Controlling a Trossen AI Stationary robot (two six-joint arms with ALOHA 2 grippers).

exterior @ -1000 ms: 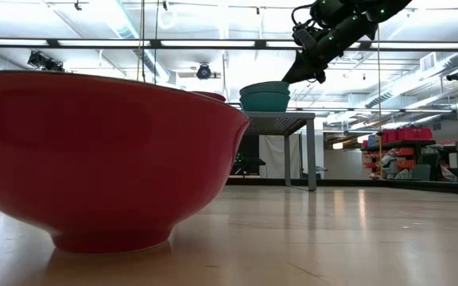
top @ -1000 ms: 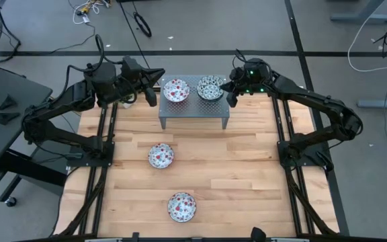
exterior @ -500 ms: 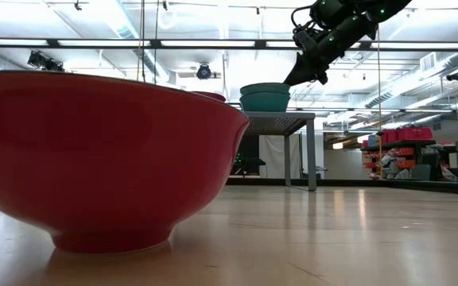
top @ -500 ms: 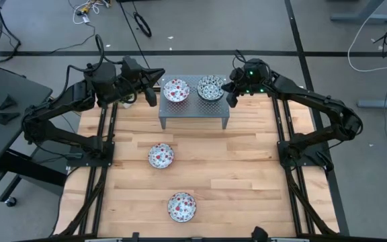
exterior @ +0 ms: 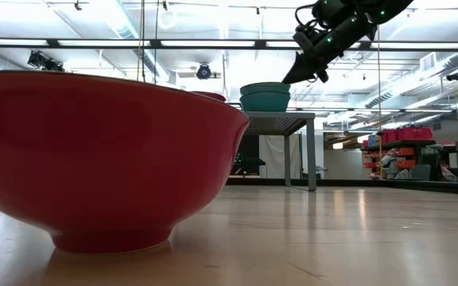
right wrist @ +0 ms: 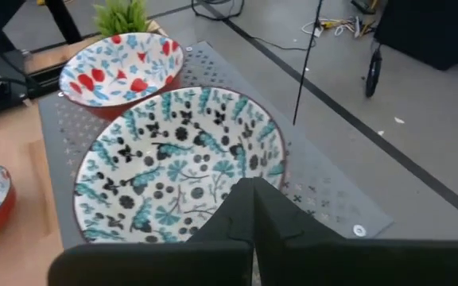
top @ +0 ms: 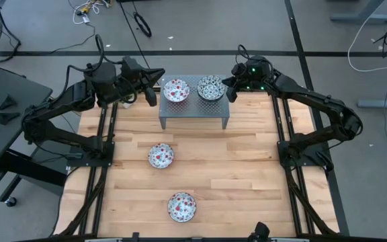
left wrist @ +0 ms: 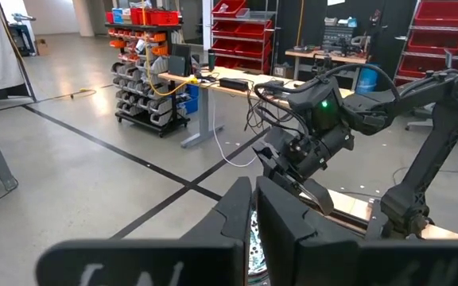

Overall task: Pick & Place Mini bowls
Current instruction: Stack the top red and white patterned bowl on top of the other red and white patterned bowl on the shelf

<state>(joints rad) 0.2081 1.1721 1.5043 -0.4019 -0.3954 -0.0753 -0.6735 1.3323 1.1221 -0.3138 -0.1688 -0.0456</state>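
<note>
A grey perforated stand (top: 193, 115) at the table's far middle bears a red-pink mini bowl (top: 176, 90) and a teal mini bowl (top: 211, 88). In the low view the teal one (exterior: 265, 96) looks like two stacked. Two more red-pink bowls rest on the table, one at the middle (top: 160, 155) and one near the front (top: 181, 206). My right gripper (right wrist: 253, 214) is shut, just above the teal bowl's (right wrist: 173, 167) right rim. My left gripper (top: 154, 87) is shut and hovers left of the stand. My right gripper's shut fingertips (exterior: 287, 79) stand right at the teal bowl's rim (exterior: 283, 84) on the side toward the table's right, slanting down from the upper right. I cannot tell whether they touch it. The bowl sits upright on the stand.
A large red bowl (exterior: 102, 159) fills the low view's foreground. Dark arm frames run along the table's left (top: 103, 161) and right (top: 287, 161) edges. Bare wood lies between the stand and the two table bowls, and to their right (top: 240, 175).
My right gripper has risen a little from the teal bowl and drawn slightly toward the far edge. The bowls have stayed in place.
</note>
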